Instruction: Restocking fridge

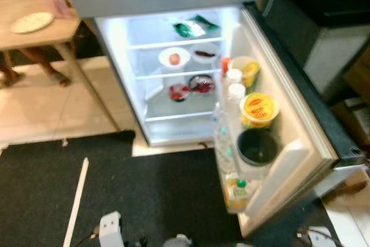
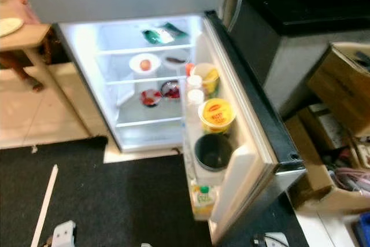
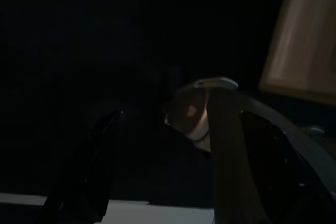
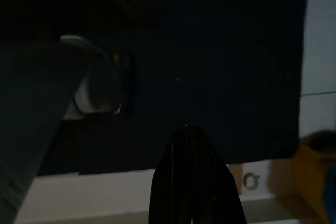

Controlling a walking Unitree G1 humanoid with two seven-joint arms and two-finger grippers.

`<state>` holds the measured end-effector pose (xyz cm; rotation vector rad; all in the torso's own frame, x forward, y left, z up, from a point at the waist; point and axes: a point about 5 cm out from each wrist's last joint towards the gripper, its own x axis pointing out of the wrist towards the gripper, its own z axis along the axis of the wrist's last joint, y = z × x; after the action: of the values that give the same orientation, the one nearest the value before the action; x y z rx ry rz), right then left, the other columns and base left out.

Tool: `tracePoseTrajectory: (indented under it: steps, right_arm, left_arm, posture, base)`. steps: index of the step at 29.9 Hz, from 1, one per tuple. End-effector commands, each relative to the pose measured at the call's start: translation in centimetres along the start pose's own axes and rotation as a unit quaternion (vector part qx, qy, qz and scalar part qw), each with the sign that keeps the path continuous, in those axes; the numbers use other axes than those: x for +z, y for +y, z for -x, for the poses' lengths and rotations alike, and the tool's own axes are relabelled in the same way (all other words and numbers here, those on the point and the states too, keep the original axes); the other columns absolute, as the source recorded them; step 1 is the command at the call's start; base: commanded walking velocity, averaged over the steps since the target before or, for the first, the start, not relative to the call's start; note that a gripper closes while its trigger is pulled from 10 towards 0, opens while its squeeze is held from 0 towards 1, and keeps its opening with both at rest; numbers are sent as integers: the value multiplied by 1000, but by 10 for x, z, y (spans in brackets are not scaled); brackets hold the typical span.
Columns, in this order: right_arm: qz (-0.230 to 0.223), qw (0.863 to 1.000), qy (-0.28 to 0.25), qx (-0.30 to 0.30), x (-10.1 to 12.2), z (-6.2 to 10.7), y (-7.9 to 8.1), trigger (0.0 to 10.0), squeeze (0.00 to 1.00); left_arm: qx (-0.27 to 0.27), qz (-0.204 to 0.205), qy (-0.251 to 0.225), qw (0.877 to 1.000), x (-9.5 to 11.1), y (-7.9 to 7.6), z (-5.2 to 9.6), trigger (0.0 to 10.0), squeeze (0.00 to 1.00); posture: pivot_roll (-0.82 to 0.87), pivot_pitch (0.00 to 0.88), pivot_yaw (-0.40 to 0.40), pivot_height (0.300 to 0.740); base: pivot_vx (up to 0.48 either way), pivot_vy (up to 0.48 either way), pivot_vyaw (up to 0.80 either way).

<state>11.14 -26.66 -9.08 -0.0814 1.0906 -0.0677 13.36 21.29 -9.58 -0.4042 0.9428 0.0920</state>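
Kitchen floor: pale tiles with a black mat (image 1: 115,195) laid before the white fridge (image 1: 173,85), whose door (image 1: 289,137) stands swung wide on the robot's right.

Fridge lies ahead and below the head camera; both arms hang low, well apart from the shelves. Door rack sits nearer the right arm.

Rack holds a round yellow-lidded tub (image 1: 259,110) with red lettering too blurred to read, clear bottles (image 1: 234,99), a dark bowl (image 1: 257,147) and a green-capped juice bottle (image 1: 238,192). Shelves carry a white bowl with a red fruit (image 1: 174,58) and a green packet (image 1: 193,27).

Left end effector (image 3: 157,182): fingers spread, nothing held. Right end effector (image 4: 191,182): cannot tell.

Wooden desk (image 1: 40,30) at far left.
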Motion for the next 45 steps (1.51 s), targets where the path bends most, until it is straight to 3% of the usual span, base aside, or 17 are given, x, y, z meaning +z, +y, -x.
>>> tracePoseTrajectory:
  steps: [1, 10, 15, 16, 18, 19, 24, 26, 27, 32, 36, 38, 39, 41, 42, 44, 45]
  right_arm:
    - [-6, 999, 26, -20, -15, 4, -6, 10000, 0]
    - [1, 997, 34, -68, -18, 7, -19, 10000, 0]
    - [-51, 994, -1, -92, -7, 8, -31, 10000, 0]
    - [-81, 993, -23, -88, 0, 8, -33, 10000, 0]
    - [-164, 981, -94, -37, 26, 5, -32, 10000, 0]
    - [-206, 967, -150, 21, 50, 4, -27, 10000, 0]
    - [-226, 952, -191, 73, 70, 3, -22, 10000, 0]
    - [-234, 935, -225, 142, 89, 4, -12, 10000, 0]
    - [-234, 935, -225, 142, 89, 4, -12, 10000, 0]
    - [-163, 911, -247, 287, 113, 7, 22, 10000, 0]
    - [-55, 872, -236, 427, 123, 16, 61, 10000, 0]
    - [26, 819, -230, 525, 132, 33, 93, 10000, 0]
    - [26, 819, -230, 525, 132, 33, 93, 10000, 0]
    - [80, 760, -242, 598, 147, 56, 125, 10000, 0]
    - [92, 739, -259, 616, 157, 66, 136, 10000, 0]
    - [92, 739, -259, 616, 157, 66, 136, 10000, 0]
    - [90, 728, -280, 619, 169, 71, 145, 10000, 0]
  left_arm:
    - [5, -11, 8, 1000, -2, 0, 0, 10000, 0]
    - [15, -14, 26, 999, -8, 0, 0, 10000, 0]
    - [12, -11, 26, 1000, -8, -1, 0, 10000, 0]
    - [10, -10, 25, 1000, -8, -1, 0, 10000, 0]
    - [7, -9, 26, 1000, -9, -2, 0, 10000, 0]
    - [6, -10, 28, 1000, -9, -2, 0, 10000, 0]
    - [7, -11, 29, 999, -9, -2, 0, 10000, 0]
    - [5, -11, 27, 1000, -8, -3, -1, 10000, 0]
    - [5, -11, 27, 1000, -8, -3, -1, 10000, 0]
    - [2, -12, 30, 999, -10, -5, -1, 10000, 0]
    - [3, -13, 34, 999, -12, -3, 0, 10000, 0]
    - [3, -13, 35, 999, -12, -3, 0, 10000, 0]
    - [3, -13, 35, 999, -12, -3, 0, 10000, 0]
    - [0, -14, 31, 999, -9, -3, -1, 10000, 0]
    - [-1, -14, 31, 999, -8, -4, -1, 10000, 0]
    - [-1, -14, 31, 999, -8, -4, -1, 10000, 0]
    - [-3, -15, 30, 999, -7, -5, -1, 10000, 0]
  posture:
    - [-52, 94, 14, 740]
    - [-53, 95, 13, 740]
    - [-53, 96, 12, 740]
    - [-53, 96, 12, 740]
    - [-52, 97, 13, 740]
    - [-52, 97, 13, 740]
    - [-56, 99, 14, 740]
    - [-56, 99, 14, 740]
    - [-56, 99, 14, 740]
    - [-57, 99, 13, 740]
    - [-55, 100, 13, 740]
    - [-54, 97, 11, 740]
    - [-54, 97, 11, 740]
    - [-54, 97, 11, 740]
    - [-54, 97, 11, 740]
    - [-54, 97, 11, 740]
    - [-52, 89, 11, 740]
  base:
    - [0, -469, 0]
    - [0, -52, 0]
    - [0, 0, 0]
    - [0, 0, 0]
    - [0, 0, 0]
    - [0, 0, 0]
    - [0, 0, 0]
    - [0, 0, 0]
    - [0, 0, 0]
    - [0, 0, 0]
    - [0, 0, 0]
    - [0, 0, 0]
    - [0, 0, 0]
    - [0, 0, 0]
    - [0, 0, 0]
    - [0, 0, 0]
    - [0, 0, 0]
